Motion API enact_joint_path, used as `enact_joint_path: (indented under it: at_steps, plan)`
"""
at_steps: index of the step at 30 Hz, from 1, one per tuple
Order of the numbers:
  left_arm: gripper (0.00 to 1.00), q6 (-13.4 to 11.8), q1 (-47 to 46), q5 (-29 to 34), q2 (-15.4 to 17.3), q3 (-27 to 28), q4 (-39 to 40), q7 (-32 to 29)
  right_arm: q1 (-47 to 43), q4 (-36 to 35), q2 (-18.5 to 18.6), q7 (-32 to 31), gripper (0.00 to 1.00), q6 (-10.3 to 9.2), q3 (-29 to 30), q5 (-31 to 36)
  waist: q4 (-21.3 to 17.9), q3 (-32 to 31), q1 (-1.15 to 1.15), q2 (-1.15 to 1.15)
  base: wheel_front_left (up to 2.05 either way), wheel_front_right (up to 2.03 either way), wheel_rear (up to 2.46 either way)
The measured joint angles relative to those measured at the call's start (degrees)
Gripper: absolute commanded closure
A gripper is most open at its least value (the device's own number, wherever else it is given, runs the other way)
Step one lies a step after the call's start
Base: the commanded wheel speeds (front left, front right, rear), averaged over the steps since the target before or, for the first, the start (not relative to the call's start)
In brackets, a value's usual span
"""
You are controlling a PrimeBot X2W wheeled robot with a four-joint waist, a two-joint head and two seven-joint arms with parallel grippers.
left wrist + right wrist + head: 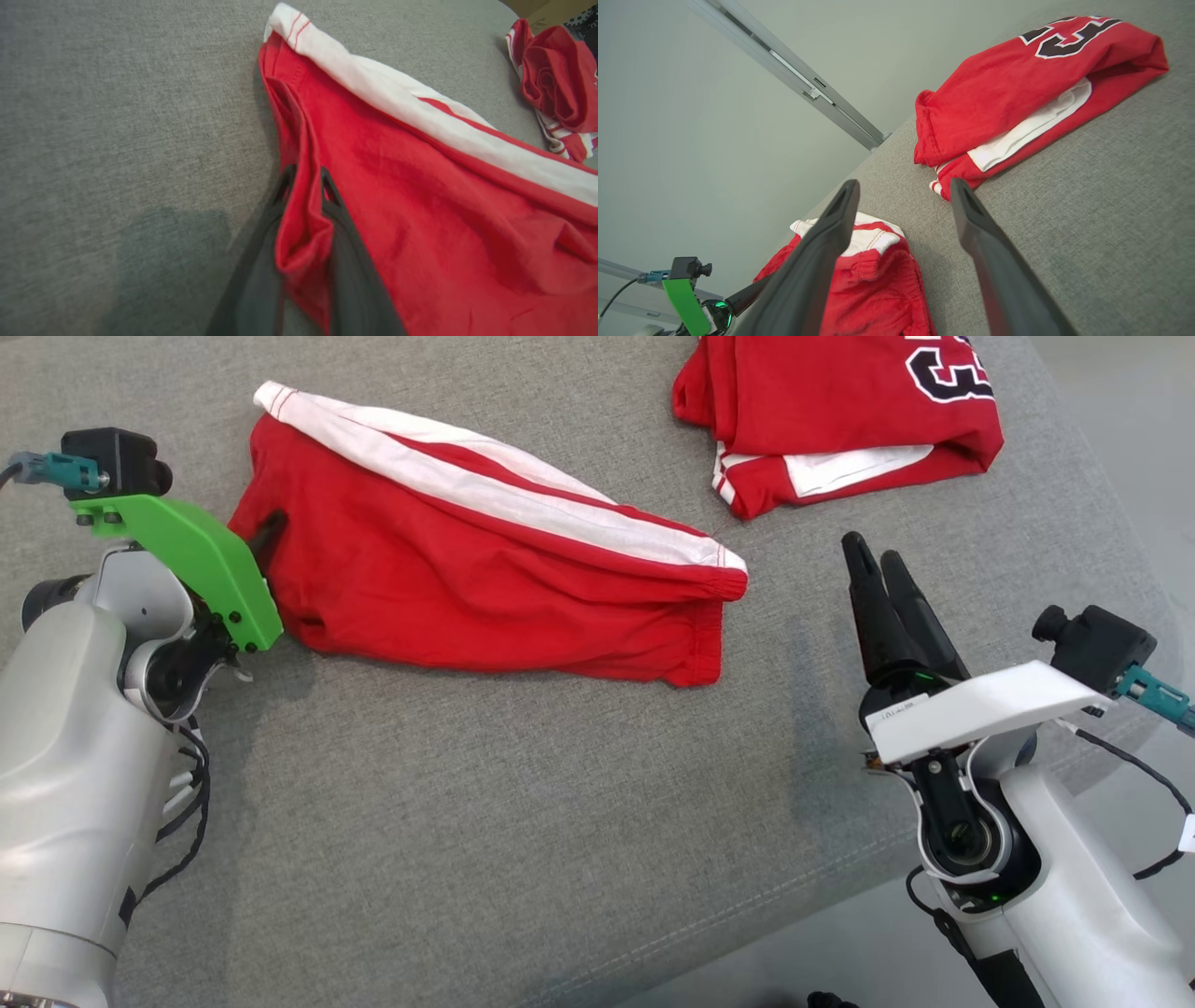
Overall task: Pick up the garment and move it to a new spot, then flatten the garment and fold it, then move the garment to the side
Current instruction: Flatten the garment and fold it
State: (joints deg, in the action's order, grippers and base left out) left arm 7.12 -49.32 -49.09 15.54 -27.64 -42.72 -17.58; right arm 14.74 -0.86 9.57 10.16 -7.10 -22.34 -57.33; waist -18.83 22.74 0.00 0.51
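Left wrist view lists left gripper (304, 179) pinched on an edge fold of the red garment (420, 200) lying folded in half on the grey cushion (117, 116), right gripper (873, 553) spread, idle; folding in hand, straightening and a further fold probably next.

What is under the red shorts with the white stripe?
The red shorts lie on the gray cushion, which shows all around them. The left gripper pinches a fold at their edge. Anything else beneath is covered by fabric.
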Motion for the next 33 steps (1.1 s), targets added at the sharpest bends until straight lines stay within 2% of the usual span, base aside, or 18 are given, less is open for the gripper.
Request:
enact_joint_path:
  at_steps: [6,12,22,26,33]
  plan:
    - [1.0,0.0,0.2,-1.3,-0.5,0.1,0.0,0.3,-1.3,-0.1,0.6,0.4,0.0,-0.03,0.7,0.0,0.6,-1.1,0.0,0.0,0.0,0.0,0.0]
    - [1.0,0.0,3.1,-5.0,-2.1,3.5,-1.6,2.8,-1.3,-0.4,1.5,0.5,0.0,-0.05,1.9,0.5,2.0,-2.7,0.0,0.0,0.0,0.0,0.0]
    - [1.0,0.0,9.6,-6.7,-5.7,5.4,-0.9,12.2,-2.3,-0.3,3.0,0.5,0.0,-0.05,2.7,0.9,5.9,-6.6,0.0,0.0,0.0,0.0,0.0]
    - [1.0,0.0,12.8,-7.2,-7.8,5.9,-0.8,14.5,-3.7,0.4,3.1,0.3,0.0,-0.07,2.9,0.8,7.9,-8.6,0.0,0.0,0.0,0.0,0.0]
    - [1.0,0.0,17.0,-7.4,-9.1,7.1,-0.5,18.1,-5.5,0.7,3.8,-0.4,0.0,-0.07,3.7,0.4,11.2,-11.6,0.0,0.0,0.0,0.0,0.0]
